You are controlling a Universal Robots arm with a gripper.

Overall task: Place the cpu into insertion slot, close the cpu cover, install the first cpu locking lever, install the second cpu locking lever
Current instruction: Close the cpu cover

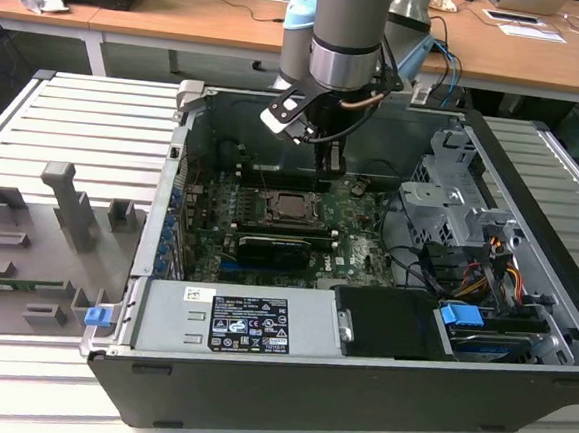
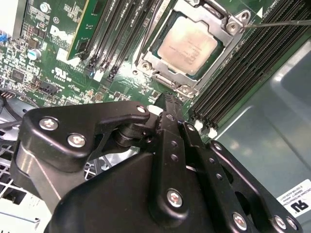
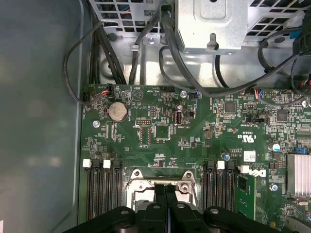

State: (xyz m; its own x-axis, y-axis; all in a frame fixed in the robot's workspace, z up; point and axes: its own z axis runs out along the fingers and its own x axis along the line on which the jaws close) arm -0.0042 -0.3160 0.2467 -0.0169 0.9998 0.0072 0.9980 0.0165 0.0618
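The cpu (image 2: 190,44), a pale silver square, lies in the insertion slot (image 1: 274,203) on the green board. The cpu cover (image 2: 163,77), a silver frame with a window, lies flat around it. A thin metal lever rod (image 2: 282,22) runs out from one corner of the cover. My gripper (image 2: 169,99) hangs just above the board beside the cover's edge, its black fingers pressed together with nothing between them. In the exterior view the gripper (image 1: 333,167) stands at the socket's far-right corner. In the first wrist view the gripper (image 3: 165,188) overlaps the cover (image 3: 141,183).
Black memory slots (image 2: 243,73) flank the socket, one holding a green module (image 2: 80,24). A long black card (image 1: 277,246) lies nearer the front. A metal drive cage (image 1: 452,194) and cables (image 1: 436,268) fill the exterior view's right. The grey case wall (image 2: 272,141) is close by.
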